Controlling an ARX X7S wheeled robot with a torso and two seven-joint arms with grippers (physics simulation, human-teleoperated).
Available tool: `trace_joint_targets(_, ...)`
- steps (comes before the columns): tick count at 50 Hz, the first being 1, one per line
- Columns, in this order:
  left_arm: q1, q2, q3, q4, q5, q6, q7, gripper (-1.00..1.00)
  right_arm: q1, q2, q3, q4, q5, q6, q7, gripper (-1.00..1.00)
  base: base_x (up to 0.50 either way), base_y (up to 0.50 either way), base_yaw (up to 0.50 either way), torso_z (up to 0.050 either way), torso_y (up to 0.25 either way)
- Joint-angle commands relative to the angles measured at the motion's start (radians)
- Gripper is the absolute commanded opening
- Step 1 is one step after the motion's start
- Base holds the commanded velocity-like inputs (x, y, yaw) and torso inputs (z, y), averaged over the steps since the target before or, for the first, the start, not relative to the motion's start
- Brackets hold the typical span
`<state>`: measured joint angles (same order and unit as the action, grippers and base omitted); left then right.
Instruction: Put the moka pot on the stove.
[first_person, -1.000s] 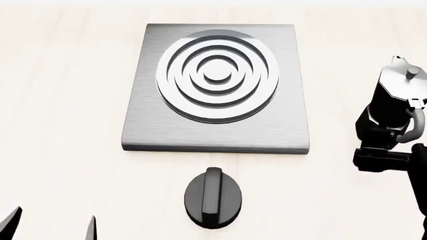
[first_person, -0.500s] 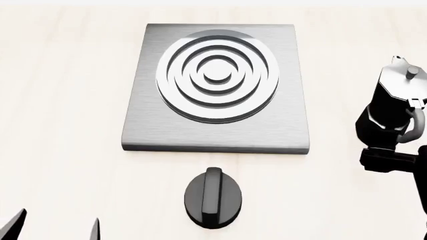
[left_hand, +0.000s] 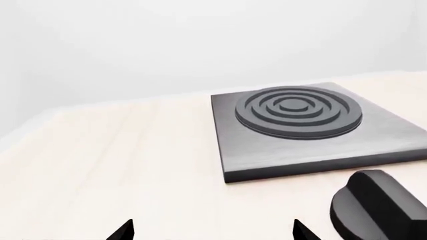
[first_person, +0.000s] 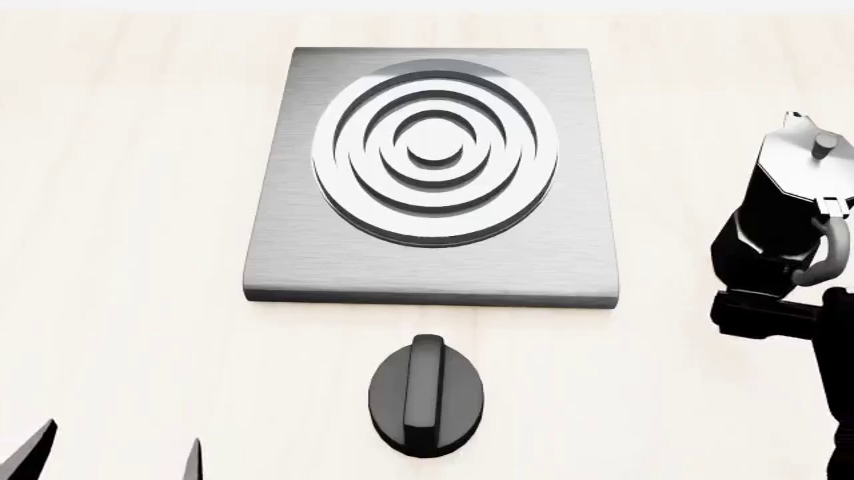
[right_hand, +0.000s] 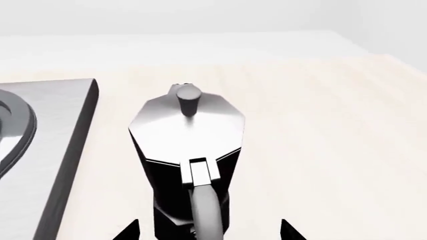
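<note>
The moka pot (first_person: 787, 195), black and faceted with a silver lid, stands upright on the table to the right of the stove (first_person: 587, 250), apart from it. The right wrist view shows the pot (right_hand: 187, 130) with its handle towards the camera. My right gripper (right_hand: 210, 231) is open, with a fingertip on each side of the handle and base and a gap on both sides. In the head view its body (first_person: 774, 315) sits just in front of the pot. My left gripper (first_person: 114, 458) is open and empty at the near left, also seen in its wrist view (left_hand: 212, 231).
A low black round knob (first_person: 427, 395) lies in front of the stove, and shows in the left wrist view (left_hand: 380, 207). The stove's raised rings (first_person: 434, 150) sit at its centre. The stove's edge shows left of the pot (right_hand: 60, 150). The table is pale wood (first_person: 120, 250).
My right gripper's body shifted slightly in front of the pot and stays open. My left fingertips sank a little lower in the head view. The pot has not moved.
</note>
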<state>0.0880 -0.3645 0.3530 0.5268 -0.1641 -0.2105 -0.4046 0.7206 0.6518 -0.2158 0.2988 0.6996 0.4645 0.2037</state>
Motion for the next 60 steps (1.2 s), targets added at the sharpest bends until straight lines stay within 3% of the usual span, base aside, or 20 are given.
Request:
trace_joint_targets(1, 0.000, 0.023, -0.034, -0.018, 0.002, 0.037, 0.022, 1.00, 0.022, -0.047, 0.016, 0.078, -0.037, -0.049, -0.046, 1.00, 0.00, 0.00, 0.00, 0.000, 0.000)
trace_joint_targets(15, -0.006, 0.023, -0.026, -0.036, 0.004, 0.043, 0.020, 1.00, 0.027, -0.054, 0.026, 0.099, -0.034, -0.065, -0.048, 1.00, 0.00, 0.00, 0.00, 0.000, 0.000)
trace_joint_targets(16, -0.006, 0.023, -0.025, -0.037, 0.004, 0.044, 0.020, 1.00, 0.029, -0.054, 0.024, 0.102, -0.037, -0.067, -0.051, -1.00, 0.00, 0.00, 0.00, 0.000, 0.000)
trace_joint_targets(60, 0.001, 0.003, -0.034, 0.007, -0.021, 0.039, 0.005, 1.00, 0.060, 0.006, 0.015, -0.085, 0.009, 0.080, 0.011, -1.00, 0.00, 0.00, 0.00, 0.000, 0.000)
